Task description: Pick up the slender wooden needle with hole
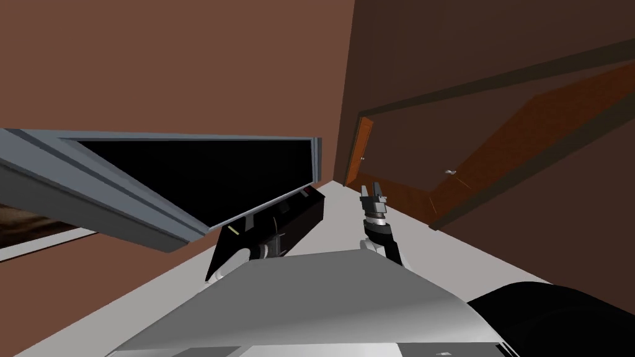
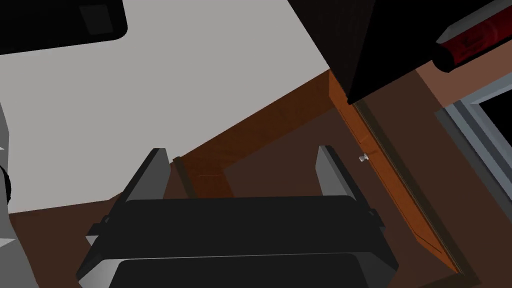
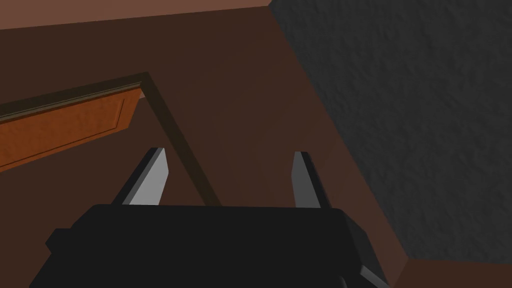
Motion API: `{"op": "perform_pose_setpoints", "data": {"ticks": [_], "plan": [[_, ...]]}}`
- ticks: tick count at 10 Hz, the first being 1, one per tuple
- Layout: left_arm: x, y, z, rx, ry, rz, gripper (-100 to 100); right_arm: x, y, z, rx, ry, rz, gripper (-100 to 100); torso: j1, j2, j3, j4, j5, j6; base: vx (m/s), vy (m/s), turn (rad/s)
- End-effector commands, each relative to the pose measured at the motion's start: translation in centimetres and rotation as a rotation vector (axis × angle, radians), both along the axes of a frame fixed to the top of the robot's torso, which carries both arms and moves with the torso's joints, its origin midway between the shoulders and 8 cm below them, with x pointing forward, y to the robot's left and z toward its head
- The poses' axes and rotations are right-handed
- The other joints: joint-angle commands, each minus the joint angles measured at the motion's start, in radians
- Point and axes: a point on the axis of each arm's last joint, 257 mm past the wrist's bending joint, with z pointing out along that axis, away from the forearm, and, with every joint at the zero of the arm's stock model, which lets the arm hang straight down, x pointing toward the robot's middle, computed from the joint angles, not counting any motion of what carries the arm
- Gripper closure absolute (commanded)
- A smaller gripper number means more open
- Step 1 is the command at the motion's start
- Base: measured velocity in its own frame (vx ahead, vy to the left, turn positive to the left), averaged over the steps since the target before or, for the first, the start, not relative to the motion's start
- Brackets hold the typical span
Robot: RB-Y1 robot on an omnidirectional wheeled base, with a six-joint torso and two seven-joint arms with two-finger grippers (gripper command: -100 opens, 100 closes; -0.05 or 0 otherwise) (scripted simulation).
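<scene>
Both end effectors [image 2: 242, 150] [image 3: 228, 151], flat blades parted.

Left gripper [image 2: 242, 150] fingers apart, right gripper [image 3: 228, 151] likewise (seemingly raised, pointing forward).

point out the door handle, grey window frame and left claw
door handle [image 2: 363, 157], left wrist view, its pale knob
grey window frame [image 1: 124, 198], head view, its broad rail
left claw [image 2: 242, 150], left wrist view, between its fingertips

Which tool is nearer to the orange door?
Right. The right tool is out ahead, pointing at the door; the left tool sits back by the dark cabinet, farther from it.
</scene>
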Motion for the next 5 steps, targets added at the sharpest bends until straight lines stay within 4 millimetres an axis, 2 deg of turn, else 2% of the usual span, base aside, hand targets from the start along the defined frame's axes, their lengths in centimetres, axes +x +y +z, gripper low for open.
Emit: {"op": "perform_pose_setpoints", "data": {"ticks": [1, 2, 3, 4, 5], "plan": [[-0.8, 1.1, -1.1, 0.063, 0.009, -0.039, -100, 0.0, 0.0, 0.0, 0.000, 0.000, 0.000, 0, 0.000, 0.000, 0.000, 0.000, 0.000, 0.000, 0.071, 0.019, -0.181], [-2.5, 3.2, -2.7, 0.133, 0.035, -0.080, -100, 0.0, 0.0, 0.0, 0.000, 0.000, 0.000, 0, 0.000, 0.000, 0.000, 0.000, 0.000, -0.001, 0.079, 0.011, -0.320], [-2.6, 3.4, -2.8, 0.148, 0.036, -0.090, -100, 0.0, 0.0, 0.0, 0.000, 0.000, 0.000, 0, 0.000, 0.000, 0.000, 0.000, 0.000, 0.000, 0.069, 0.015, -0.165], [-2.7, 3.5, -2.9, 0.157, 0.036, -0.096, -100, 0.0, 0.0, 0.0, 0.000, 0.000, 0.000, 0, -0.001, 0.000, 0.000, 0.000, 0.000, -0.001, 0.029, 0.008, 0.014], [-4.6, 5.7, -4.3, 0.229, 0.065, -0.142, -100, 0.0, 0.0, 0.0, 0.000, 0.000, 0.000, 0, -0.001, 0.002, 0.001, 0.000, 0.000, -0.001, 0.065, 0.005, -0.289]]}}
